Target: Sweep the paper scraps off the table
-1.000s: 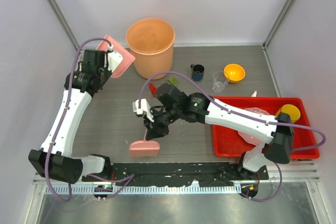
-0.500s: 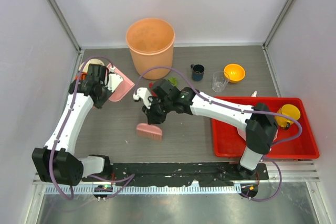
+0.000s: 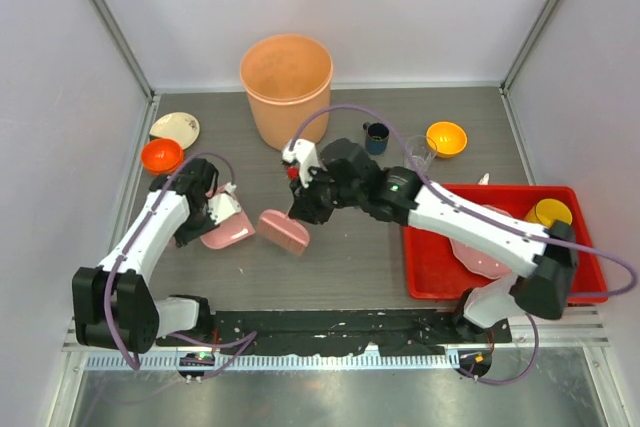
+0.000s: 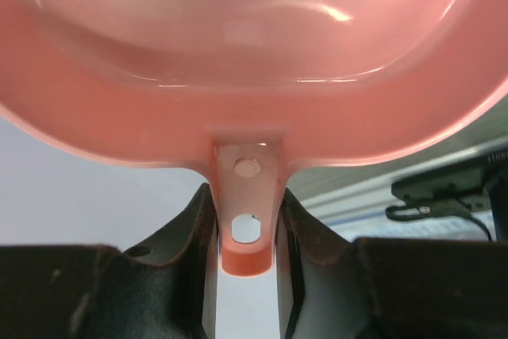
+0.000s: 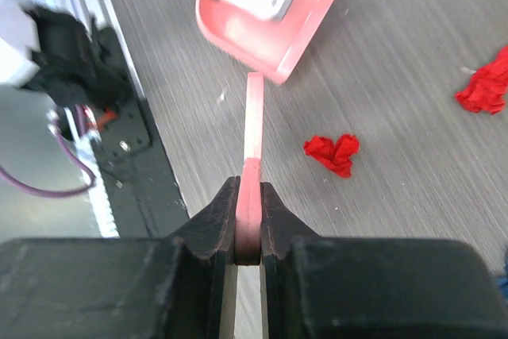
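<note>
The left arm (image 3: 140, 237) has swung the pan down from 11 o'clock to 8 o'clock, and the right arm (image 3: 450, 212) has carried the brush up beside it. Above the dark grey wood-grain counter (image 3: 350, 272) hangs the pink plastic dustpan (image 3: 226, 230), its tab clamped in the left hand (image 4: 246, 232). At its 3 o'clock sits the pink bristle brush (image 3: 285, 232), its thin handle pinched tight in the right hand (image 5: 248, 232). In the right wrist view, two red crumpled paper scraps (image 5: 333, 153) lie on the counter at the handle's 3 o'clock, apart from the pan. The pan's lip should lie flat while the bristles drag from beyond the scraps toward it. The right arm hides most scraps from above; how many remain cannot be told.
</note>
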Robot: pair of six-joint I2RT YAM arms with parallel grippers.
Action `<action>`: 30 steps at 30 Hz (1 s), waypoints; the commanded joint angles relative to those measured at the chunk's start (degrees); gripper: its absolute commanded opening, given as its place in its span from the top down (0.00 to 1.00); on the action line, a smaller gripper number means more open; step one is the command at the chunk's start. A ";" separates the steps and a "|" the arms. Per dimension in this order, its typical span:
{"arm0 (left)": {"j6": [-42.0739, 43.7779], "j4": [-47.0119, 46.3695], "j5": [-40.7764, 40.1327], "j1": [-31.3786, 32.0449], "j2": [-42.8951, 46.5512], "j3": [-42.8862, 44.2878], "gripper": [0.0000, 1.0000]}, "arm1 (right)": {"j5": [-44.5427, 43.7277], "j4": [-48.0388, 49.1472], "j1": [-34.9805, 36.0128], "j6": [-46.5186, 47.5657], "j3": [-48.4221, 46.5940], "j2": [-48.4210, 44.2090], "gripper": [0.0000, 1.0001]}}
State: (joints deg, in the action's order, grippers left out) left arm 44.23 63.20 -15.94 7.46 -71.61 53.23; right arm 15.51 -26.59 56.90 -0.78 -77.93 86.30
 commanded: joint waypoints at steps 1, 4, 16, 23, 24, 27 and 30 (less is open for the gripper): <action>8.41 5.96 -0.50 -0.17 1.12 -2.78 1.00 | -7.84 4.80 0.14 -12.83 1.20 -8.86 0.99; 8.42 7.81 1.18 1.32 1.65 -4.10 1.00 | -27.23 2.16 0.05 -18.11 3.31 -10.36 0.99; 0.77 7.73 5.13 8.79 -6.60 -6.12 1.00 | -45.04 0.40 0.05 -21.46 1.20 1.83 0.99; -1.60 4.57 5.40 10.64 -13.72 -5.16 1.00 | -34.16 4.51 -0.30 -24.27 0.50 7.56 0.99; -2.38 3.43 4.96 11.08 -14.51 -5.24 1.00 | -29.35 5.40 -0.39 -25.67 0.50 8.00 0.99; -3.01 2.11 6.09 12.22 -17.59 -4.98 1.00 | -21.08 9.61 -0.39 -28.91 0.41 9.85 0.99; -3.71 0.44 8.73 12.31 -20.31 -4.19 1.00 | -13.08 15.85 -0.39 -32.17 0.15 11.52 0.99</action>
State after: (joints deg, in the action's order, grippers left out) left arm 42.15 66.32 -11.03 19.27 -89.45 47.00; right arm -11.27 -20.93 56.49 -26.81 -75.46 95.79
